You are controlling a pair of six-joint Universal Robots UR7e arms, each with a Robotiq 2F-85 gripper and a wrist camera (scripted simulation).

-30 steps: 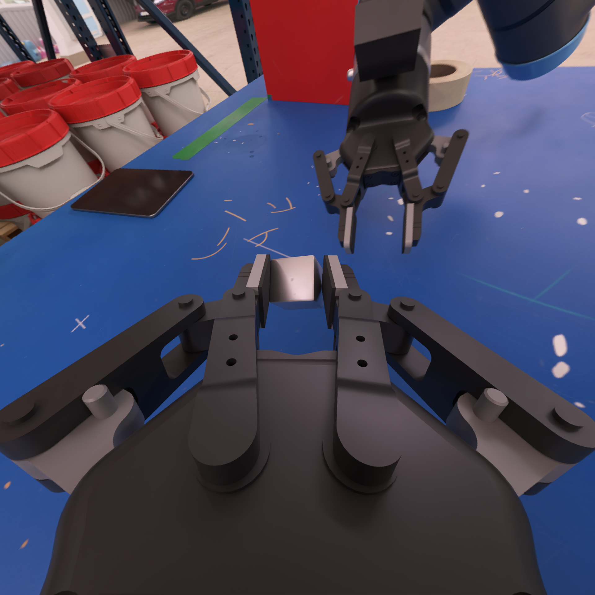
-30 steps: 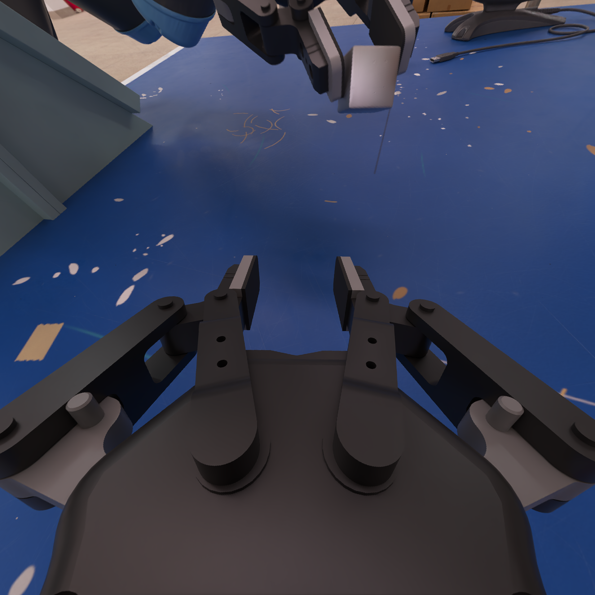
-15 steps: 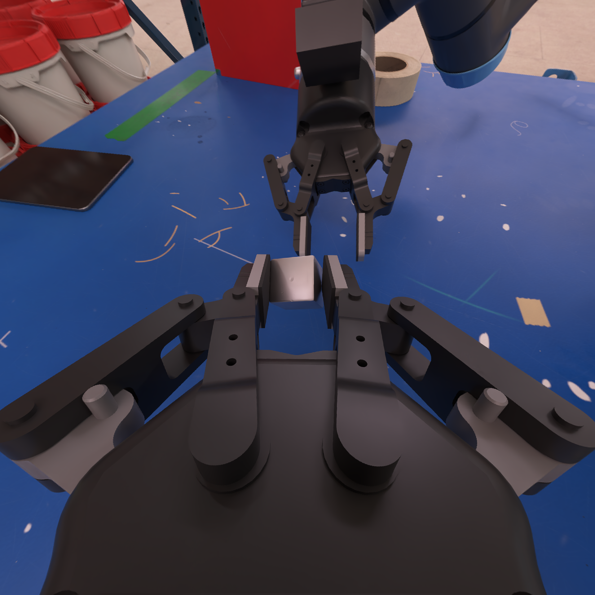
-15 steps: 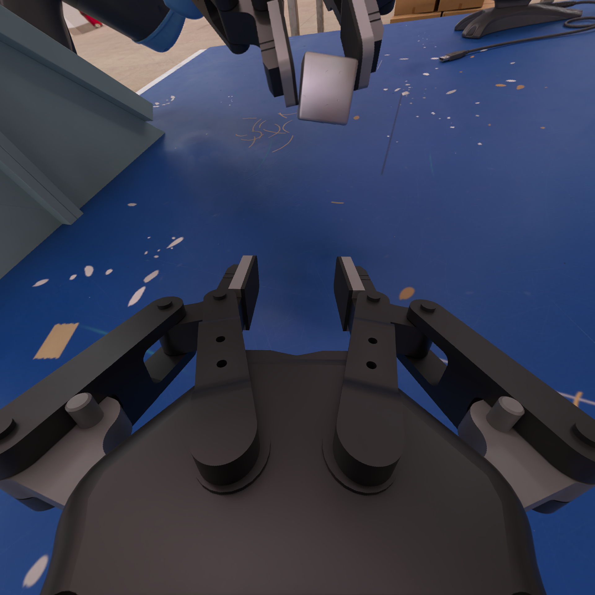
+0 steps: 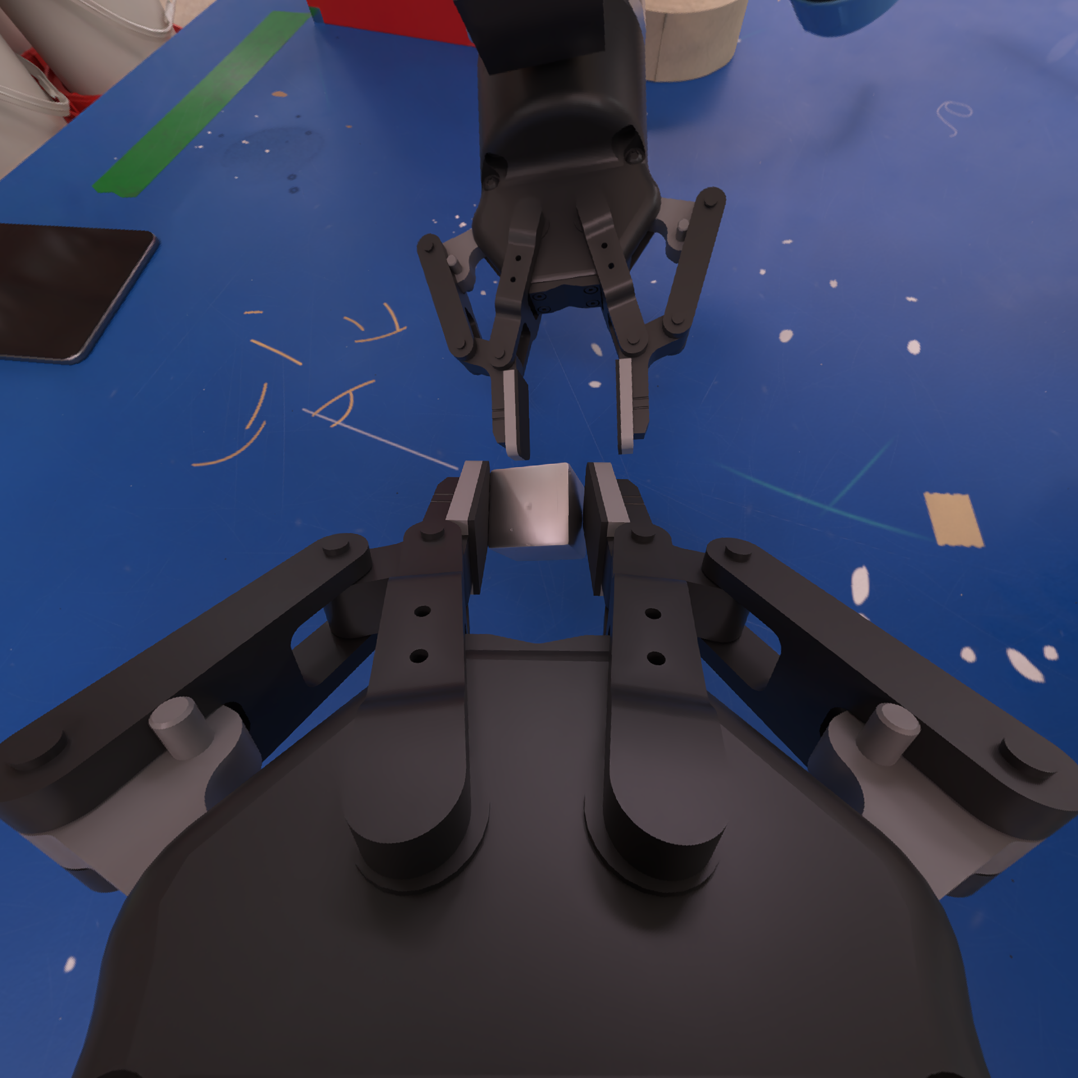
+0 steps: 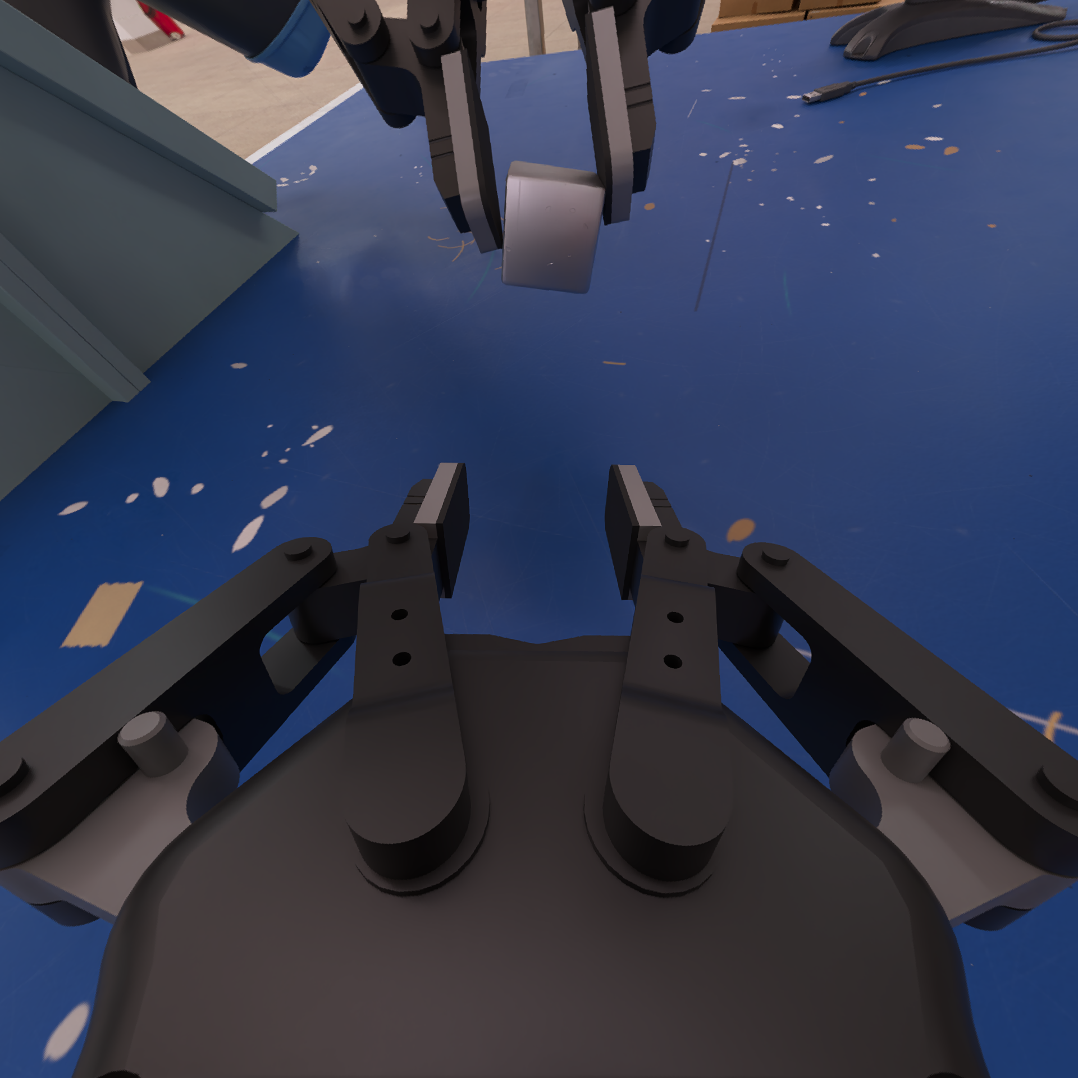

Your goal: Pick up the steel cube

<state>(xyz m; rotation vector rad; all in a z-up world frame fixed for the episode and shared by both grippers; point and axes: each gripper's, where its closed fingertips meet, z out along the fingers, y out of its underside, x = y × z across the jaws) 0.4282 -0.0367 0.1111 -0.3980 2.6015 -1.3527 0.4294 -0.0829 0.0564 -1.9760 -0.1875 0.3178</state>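
Observation:
The steel cube [image 5: 534,506] is a small grey shiny block held between the pads of my left gripper [image 5: 535,496], which is shut on it above the blue table [image 5: 816,408]. In the right wrist view the cube [image 6: 551,227] hangs from the left gripper [image 6: 548,224], clear of the table. My right gripper [image 6: 536,496] is open and empty, facing the cube from a short distance. In the left wrist view the right gripper [image 5: 569,434] hangs just beyond the cube, jaws apart and pointing down at it.
A dark tablet [image 5: 58,291], a green tape strip [image 5: 198,105], a red panel [image 5: 396,20] and a tape roll [image 5: 694,35] lie at the table's far side. A grey-green metal structure [image 6: 105,245] stands left of the right gripper. A cable [image 6: 910,73] lies far right.
The two grippers have come closer together. The left gripper has carried the cube toward the right gripper, which now fills more of the left wrist view. The right gripper's jaws stayed open.

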